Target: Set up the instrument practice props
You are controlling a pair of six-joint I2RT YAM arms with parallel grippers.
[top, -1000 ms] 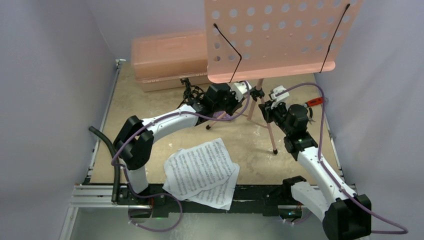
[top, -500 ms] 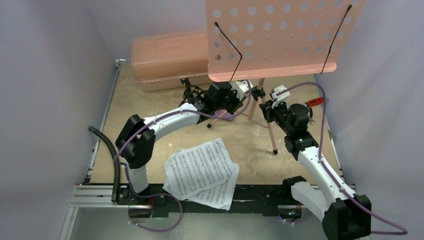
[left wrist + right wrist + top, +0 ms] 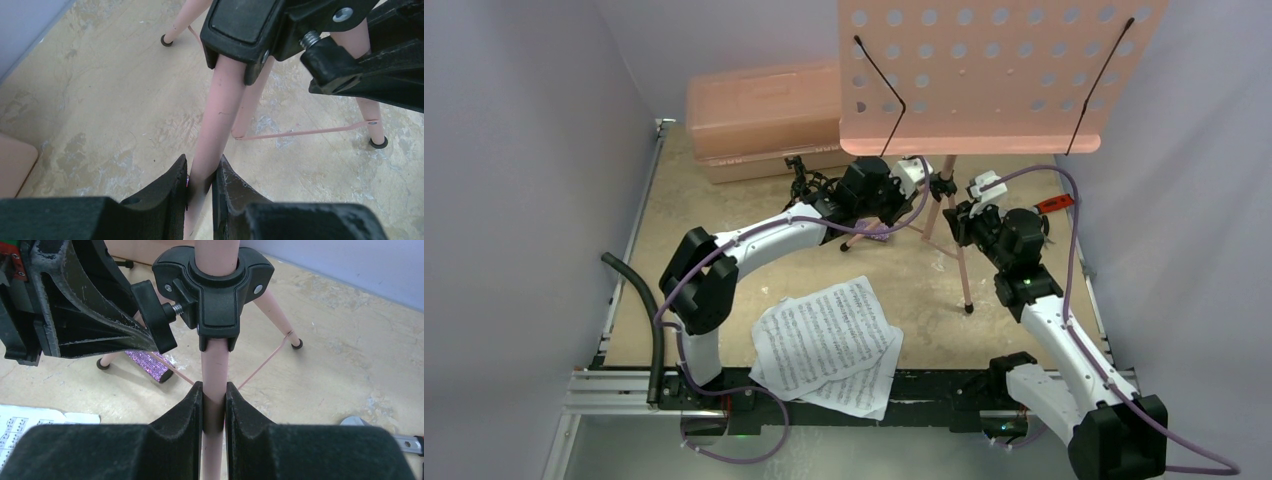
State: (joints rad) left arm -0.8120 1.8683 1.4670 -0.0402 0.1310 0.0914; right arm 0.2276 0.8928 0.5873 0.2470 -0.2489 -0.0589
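Standing upright toward the back of the table (image 3: 674,230), a pink perforated music stand (image 3: 974,135) is being gripped by both arms. The left gripper (image 3: 201,170) is clamping a pink tube just below a black collar (image 3: 240,30). The right gripper (image 3: 214,395) is pinching a pink tube under the black tripod hub (image 3: 215,290). White sheet-music pages (image 3: 824,340) are lying loose at the table's near edge. A purple glitter microphone (image 3: 147,365) is lying flat beside one of the stand's feet.
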